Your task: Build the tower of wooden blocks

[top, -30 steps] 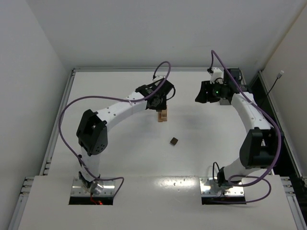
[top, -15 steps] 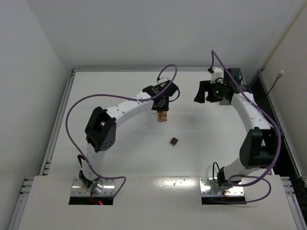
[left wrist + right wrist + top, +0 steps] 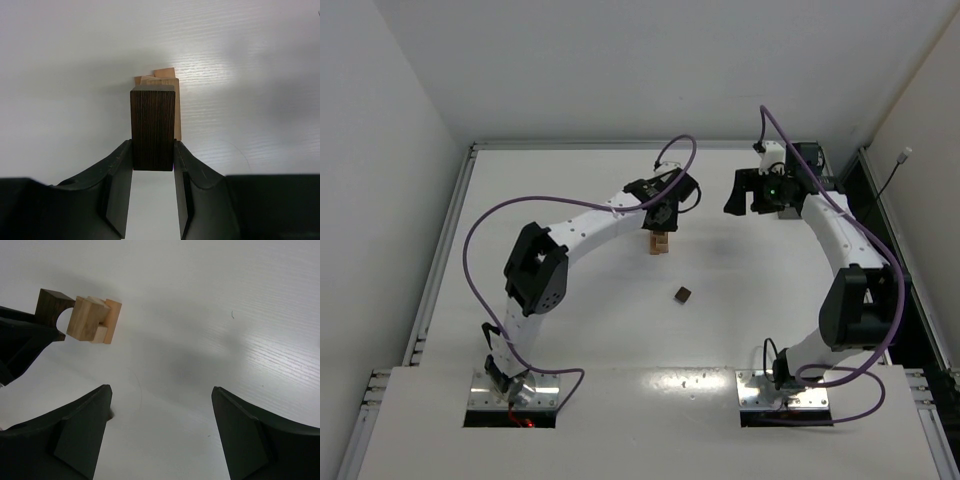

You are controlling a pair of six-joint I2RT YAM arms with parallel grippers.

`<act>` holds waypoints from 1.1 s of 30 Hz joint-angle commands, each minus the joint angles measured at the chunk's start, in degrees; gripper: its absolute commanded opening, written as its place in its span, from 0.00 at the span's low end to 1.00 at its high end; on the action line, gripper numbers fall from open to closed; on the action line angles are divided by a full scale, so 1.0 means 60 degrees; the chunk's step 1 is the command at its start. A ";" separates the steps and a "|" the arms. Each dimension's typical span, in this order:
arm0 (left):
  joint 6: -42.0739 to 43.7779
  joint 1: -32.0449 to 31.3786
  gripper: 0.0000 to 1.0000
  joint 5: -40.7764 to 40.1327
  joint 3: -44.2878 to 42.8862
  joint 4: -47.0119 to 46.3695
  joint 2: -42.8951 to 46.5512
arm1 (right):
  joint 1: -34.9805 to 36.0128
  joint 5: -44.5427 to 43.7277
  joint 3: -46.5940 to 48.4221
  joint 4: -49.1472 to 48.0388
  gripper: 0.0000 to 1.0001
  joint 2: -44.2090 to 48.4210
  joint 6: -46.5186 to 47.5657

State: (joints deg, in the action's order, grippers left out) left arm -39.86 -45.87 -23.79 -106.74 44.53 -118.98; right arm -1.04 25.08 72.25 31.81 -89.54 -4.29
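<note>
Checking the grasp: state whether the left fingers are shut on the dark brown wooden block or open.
Shut on it: in the wrist view, both left fingers press against the dark brown wooden block.

1. From above and behind the arm bases, we look down on the whole table (image 3: pixel 740 330).
2. Our left wrist camera looks down past its own fingers (image 3: pixel 117 190); the dark block (image 3: pixel 152 127) and the tower (image 3: pixel 160 76) sit very near.
3. Our right wrist camera sees that tower from farther off; all three views share it.
</note>
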 commanded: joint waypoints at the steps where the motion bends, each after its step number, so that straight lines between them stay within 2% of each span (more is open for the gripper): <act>1: 0.0007 -0.0250 0.00 -0.0035 -0.0404 -0.0054 -0.0106 | -0.0047 0.0009 0.0381 -0.0161 0.78 -0.0048 -0.0046; 33: 0.0183 -0.0251 0.00 0.0054 -0.0785 -0.0054 -0.0649 | -0.0047 0.0273 0.0381 -0.0161 0.78 -0.0312 -0.0046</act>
State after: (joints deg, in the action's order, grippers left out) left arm -39.20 -46.74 -23.35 -109.86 44.56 -122.50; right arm -1.04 25.74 72.25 31.79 -90.83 -4.29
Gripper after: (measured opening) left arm 0.304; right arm 0.782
